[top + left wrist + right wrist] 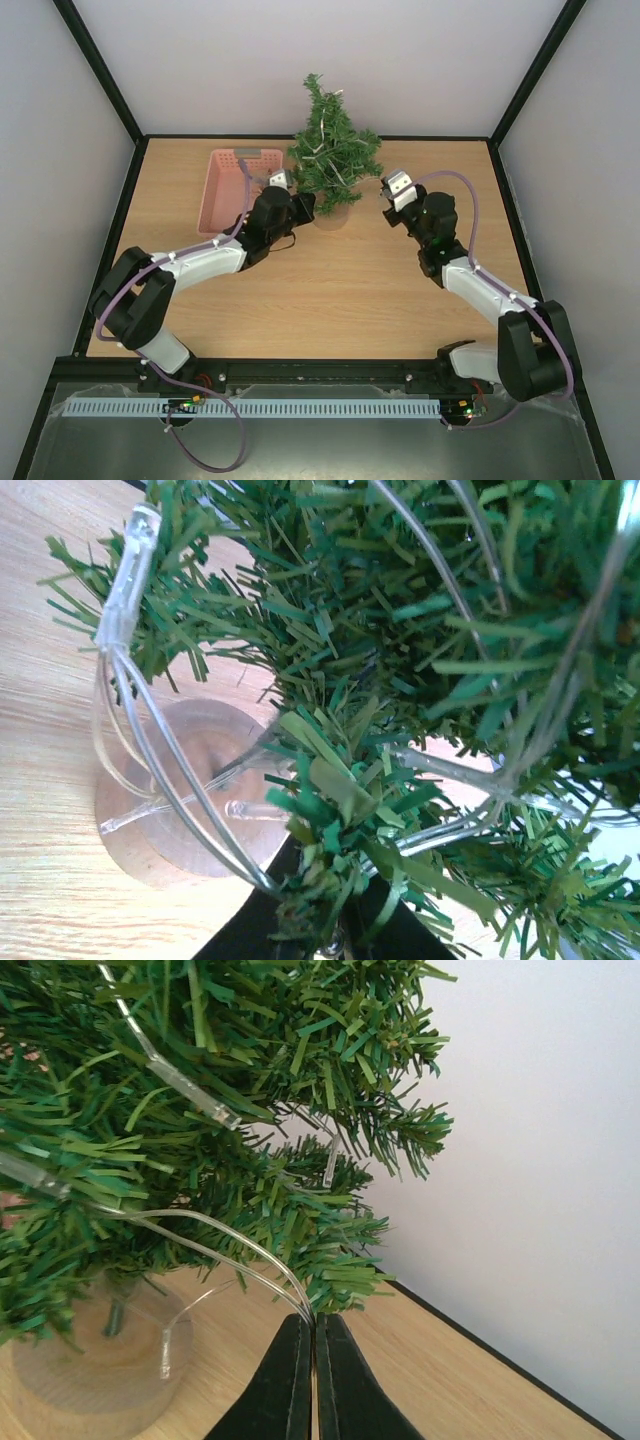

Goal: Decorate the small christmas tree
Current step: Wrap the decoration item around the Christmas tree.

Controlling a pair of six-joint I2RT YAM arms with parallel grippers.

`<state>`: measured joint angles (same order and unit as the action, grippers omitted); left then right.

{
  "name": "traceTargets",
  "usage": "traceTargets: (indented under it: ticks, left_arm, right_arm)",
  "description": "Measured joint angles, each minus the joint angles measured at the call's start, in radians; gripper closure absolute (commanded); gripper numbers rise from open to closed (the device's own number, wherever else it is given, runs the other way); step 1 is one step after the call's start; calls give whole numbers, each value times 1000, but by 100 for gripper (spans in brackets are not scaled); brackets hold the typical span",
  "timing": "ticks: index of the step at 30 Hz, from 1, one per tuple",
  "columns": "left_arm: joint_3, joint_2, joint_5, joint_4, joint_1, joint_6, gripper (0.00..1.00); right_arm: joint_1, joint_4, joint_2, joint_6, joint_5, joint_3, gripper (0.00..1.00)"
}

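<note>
A tug is the hazard; the right gripper (314, 1322) is clenched on the clear light string (228, 1250), and the left gripper (335, 920) looks clamped on a low branch, so a pull from either could tip the small christmas tree (332, 150) off its round base (85, 1365) or drag it. It stands on the table (350, 300) between the jaws, touching only the left, with the pink basket (235, 195) just to its left.
</note>
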<state>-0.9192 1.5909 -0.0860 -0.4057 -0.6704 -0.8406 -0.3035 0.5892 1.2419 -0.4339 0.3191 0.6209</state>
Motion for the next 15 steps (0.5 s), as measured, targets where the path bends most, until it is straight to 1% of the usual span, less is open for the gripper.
traceTargets:
  ticks: [10,15]
  left_arm:
    - [-34,23,55,0,72,31,91]
    - [-34,23,75,-1,76,49,91]
  right_arm:
    - [-6,-2,68,-150,-69,76,98]
    - [-8,-4,90,-230,-100,85,98]
